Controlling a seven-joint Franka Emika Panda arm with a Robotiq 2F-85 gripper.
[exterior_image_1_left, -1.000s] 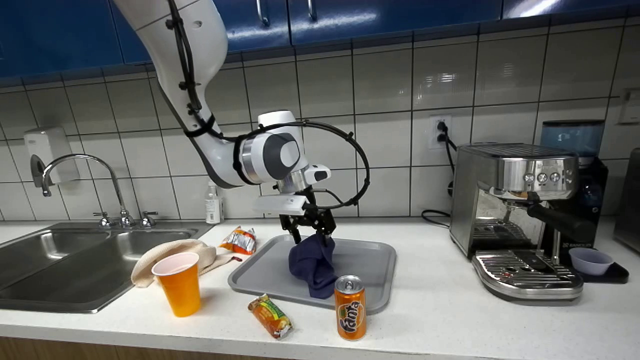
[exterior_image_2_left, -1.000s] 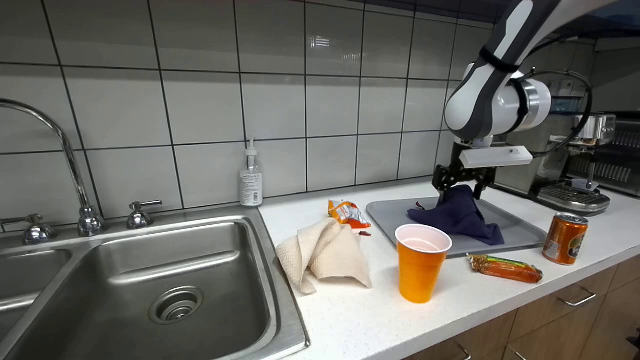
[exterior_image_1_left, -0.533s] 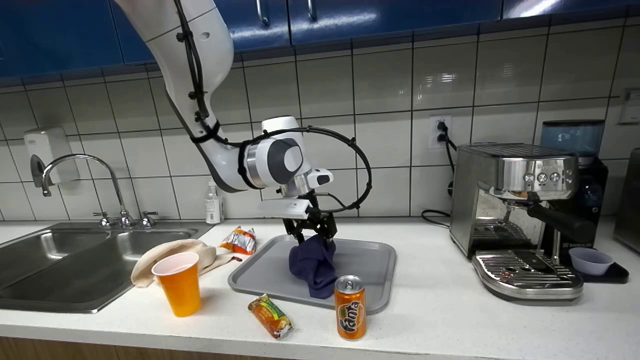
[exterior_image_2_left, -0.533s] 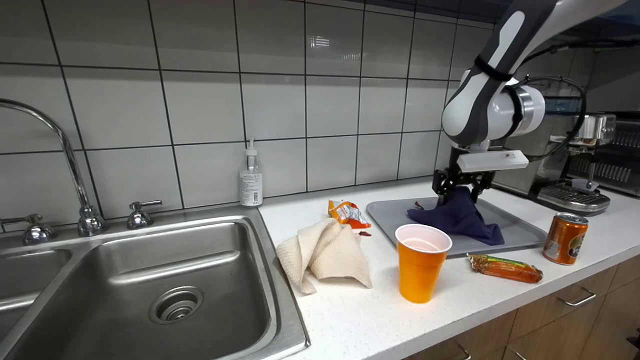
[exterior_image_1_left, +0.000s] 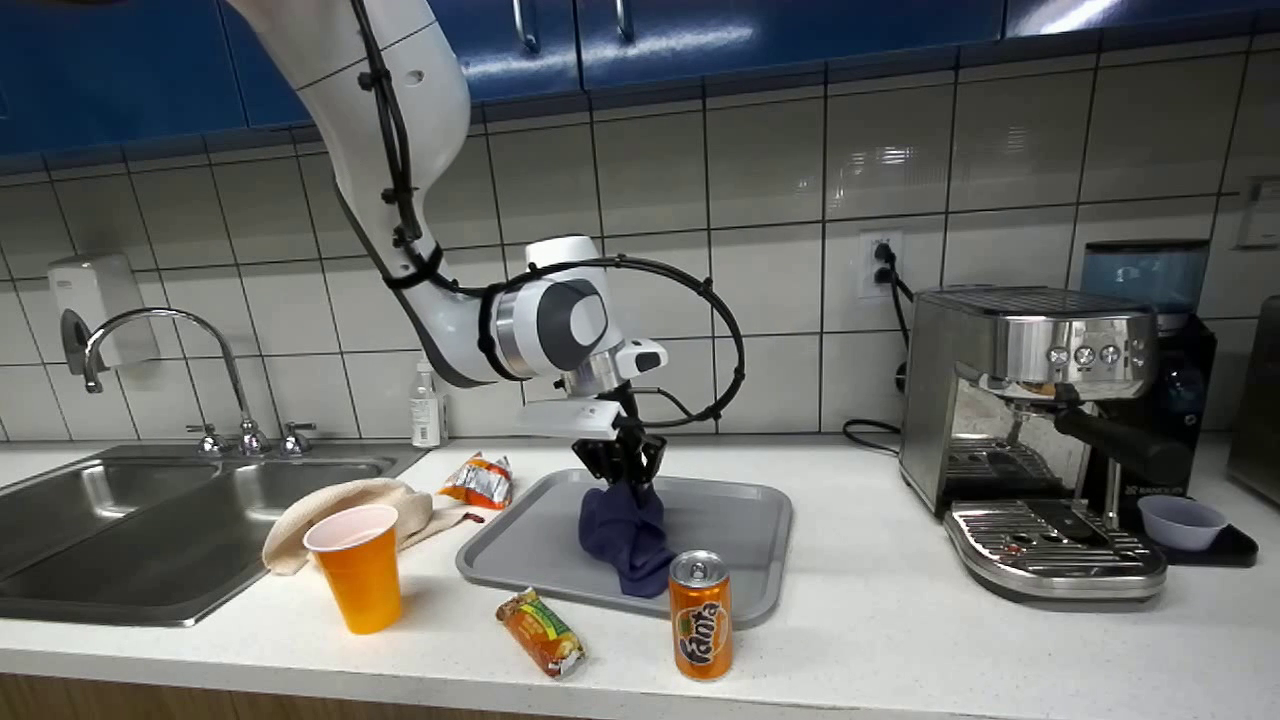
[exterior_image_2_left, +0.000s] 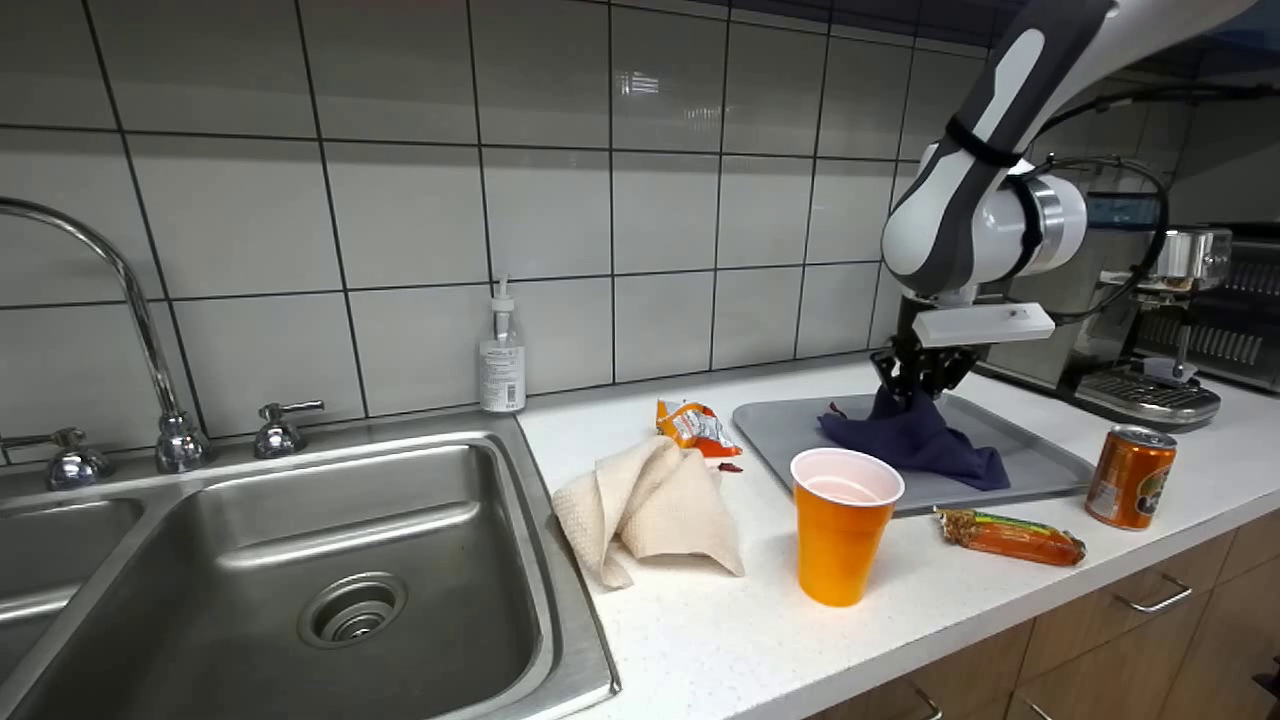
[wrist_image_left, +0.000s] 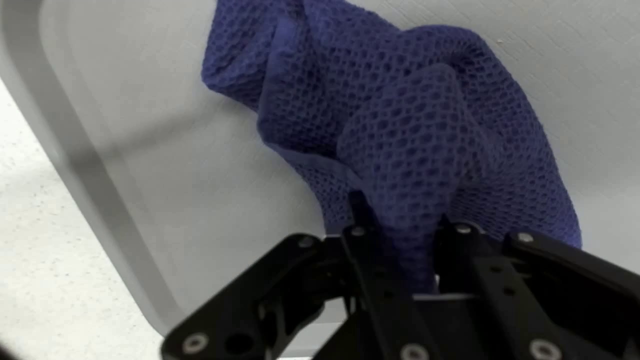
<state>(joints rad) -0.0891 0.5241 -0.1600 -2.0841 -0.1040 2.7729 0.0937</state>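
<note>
A gray tray lies below the gripper (wrist_image_left: 404, 220), which pinches a fold of navy waffle-textured cloth (wrist_image_left: 415, 135). Beneath the grip, the cloth rests on the gray tray (exterior_image_1_left: 735, 515) that extends either side to its raised rim (exterior_image_1_left: 777, 550); beyond, nearer the counter's front edge (exterior_image_1_left: 300, 682), stands a Fanta can (exterior_image_1_left: 701, 630).

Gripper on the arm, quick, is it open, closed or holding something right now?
Gripper: closed, holding the dark blue cloth, a fold of it pinched in between.

Gripper (wrist_image_left: 402, 220) downward, jaws narrowly apart.
</note>
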